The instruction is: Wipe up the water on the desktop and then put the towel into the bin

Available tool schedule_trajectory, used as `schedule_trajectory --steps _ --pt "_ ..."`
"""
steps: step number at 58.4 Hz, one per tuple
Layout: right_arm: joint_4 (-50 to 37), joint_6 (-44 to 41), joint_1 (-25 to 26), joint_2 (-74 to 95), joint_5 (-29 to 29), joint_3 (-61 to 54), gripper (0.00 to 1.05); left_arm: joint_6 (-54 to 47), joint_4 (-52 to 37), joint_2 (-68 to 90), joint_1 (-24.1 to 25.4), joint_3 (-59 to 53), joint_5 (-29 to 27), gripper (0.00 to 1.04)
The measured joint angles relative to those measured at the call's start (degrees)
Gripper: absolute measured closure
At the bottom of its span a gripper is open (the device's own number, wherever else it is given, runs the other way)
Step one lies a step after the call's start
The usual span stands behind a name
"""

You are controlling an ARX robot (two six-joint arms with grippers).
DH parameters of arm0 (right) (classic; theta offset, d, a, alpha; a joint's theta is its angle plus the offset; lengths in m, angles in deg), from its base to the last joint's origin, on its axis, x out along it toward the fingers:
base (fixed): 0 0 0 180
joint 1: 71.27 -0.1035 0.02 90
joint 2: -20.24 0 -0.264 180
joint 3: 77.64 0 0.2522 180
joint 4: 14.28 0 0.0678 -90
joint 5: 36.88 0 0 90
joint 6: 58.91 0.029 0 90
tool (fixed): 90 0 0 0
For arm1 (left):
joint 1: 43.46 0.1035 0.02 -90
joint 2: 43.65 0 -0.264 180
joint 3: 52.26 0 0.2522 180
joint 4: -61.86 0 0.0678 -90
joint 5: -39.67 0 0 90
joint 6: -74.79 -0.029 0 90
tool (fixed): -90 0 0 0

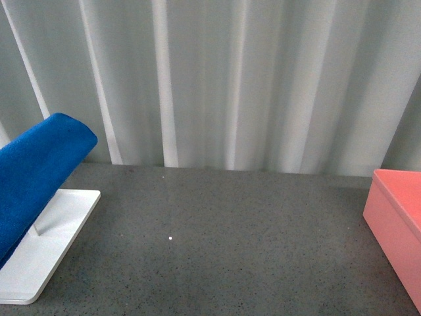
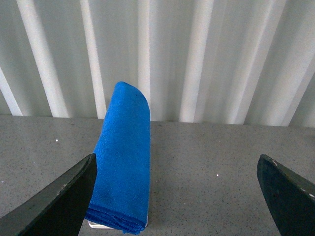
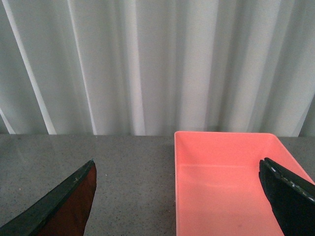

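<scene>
The blue towel (image 1: 36,171) hangs folded over a rack at the desktop's (image 1: 217,243) left edge. Seen from the left wrist, the towel (image 2: 123,157) lies ahead, next to one finger (image 2: 59,201) of my open left gripper (image 2: 177,196), which holds nothing. The salmon-pink bin (image 1: 398,224) stands at the right edge. Its empty inside (image 3: 226,187) lies ahead between the wide-apart fingers of my open right gripper (image 3: 177,196). I cannot make out water for certain; only a tiny bright speck (image 1: 170,237) shows mid-desktop. Neither gripper appears in the front view.
The rack's flat white base (image 1: 46,250) sits under the towel at the front left. A white pleated curtain (image 1: 230,79) closes off the desktop's far edge. Bare speckled grey surface stretches between rack and bin.
</scene>
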Motion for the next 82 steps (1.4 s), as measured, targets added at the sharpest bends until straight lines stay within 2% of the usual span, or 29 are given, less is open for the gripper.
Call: schedule_trajectory --steps 67,69,74,78,82 --pt "0.0 0.0 0.0 0.0 0.0 0.0 0.07 0.0 0.0 0.0 0.0 0.0 0.0 0.07" --pt "0.0 0.0 0.0 0.0 0.0 0.0 0.07 1.7 1.9 1.1 -0.1 0.5 -0.2 0.07" --pt "0.0 0.0 0.0 0.0 0.0 0.0 0.07 10.4 12.2 11.4 1.1 5.8 3.2 0.07" --pt "0.0 0.0 0.0 0.0 0.0 0.0 0.07 12.3 5.3 25.3 5.8 9.6 11.1 0.07" --pt "0.0 0.0 0.0 0.0 0.0 0.0 0.07 10.1 -1.7 34.7 9.6 14.5 16.4 0.07"
